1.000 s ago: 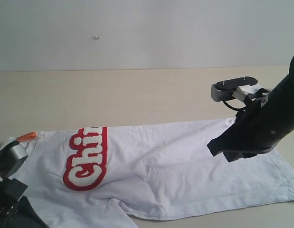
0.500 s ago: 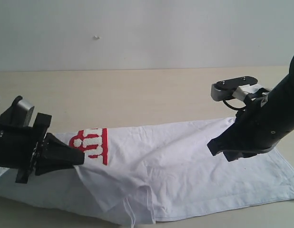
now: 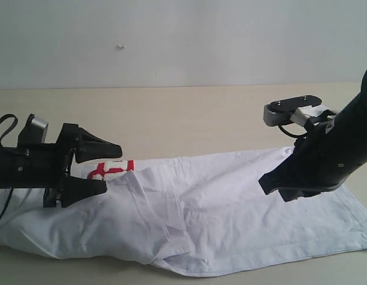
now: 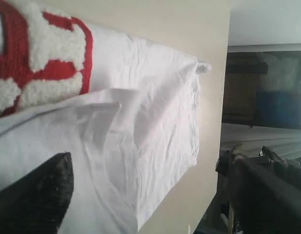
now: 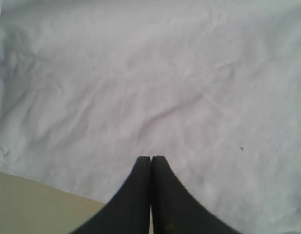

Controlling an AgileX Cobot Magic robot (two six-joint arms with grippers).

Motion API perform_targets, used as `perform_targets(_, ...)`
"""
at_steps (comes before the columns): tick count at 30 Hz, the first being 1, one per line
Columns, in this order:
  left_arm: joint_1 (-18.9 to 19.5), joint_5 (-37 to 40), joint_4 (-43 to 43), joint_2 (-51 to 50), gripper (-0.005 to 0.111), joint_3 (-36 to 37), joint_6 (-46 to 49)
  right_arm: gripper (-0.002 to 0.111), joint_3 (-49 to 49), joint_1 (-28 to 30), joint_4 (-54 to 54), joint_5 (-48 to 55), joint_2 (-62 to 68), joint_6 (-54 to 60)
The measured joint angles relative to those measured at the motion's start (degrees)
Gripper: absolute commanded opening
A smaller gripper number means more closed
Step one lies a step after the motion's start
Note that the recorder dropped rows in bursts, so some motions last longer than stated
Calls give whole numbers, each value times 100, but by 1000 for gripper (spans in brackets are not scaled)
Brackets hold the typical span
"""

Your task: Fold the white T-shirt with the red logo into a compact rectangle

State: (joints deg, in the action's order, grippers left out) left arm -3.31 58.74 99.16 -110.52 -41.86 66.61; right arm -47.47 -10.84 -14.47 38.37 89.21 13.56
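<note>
Rumpled white T-shirt [image 3: 231, 205] lies folded over fuzzy red logo [image 3: 115, 170].

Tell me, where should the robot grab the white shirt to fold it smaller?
Probably the hem at the right end of the shirt, coming in low from the right. The shirt lies as a long flat strip, and that edge lies flat with bare table beside it, so the right arm's fingers could slide under and pinch.

soft matt white t-shirt [image 3: 231, 202] cloth, finely creased, fuzzy woolly red logo [image 4: 38, 63] just beside the left gripper [image 3: 113, 168], its grainy matt black fingers [image 4: 43, 190], smooth pale matt table [image 3: 171, 119] near the right gripper [image 5: 151, 161]
</note>
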Motion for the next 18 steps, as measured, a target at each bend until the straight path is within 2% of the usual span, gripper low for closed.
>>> perform_targets(8,24,472,-113,-24,15,-42,47,0,0,0,0,0,0,0)
perform_targets(9,62,552,-206,-24,12,-42,89,0,0,0,0,0,0,0)
perform_targets(10,110,588,-298,-24,12,-42,120,0,0,0,0,0,0,0)
perform_targets(12,311,682,-445,-24,19,-42,152,0,0,0,0,44,0,0)
perform_targets(16,956,933,-780,34,50,-42,174,0,0,0,0,97,0,0)
perform_targets(18,1406,1003,-1043,128,57,-42,174,0,0,0,0,108,0,0)
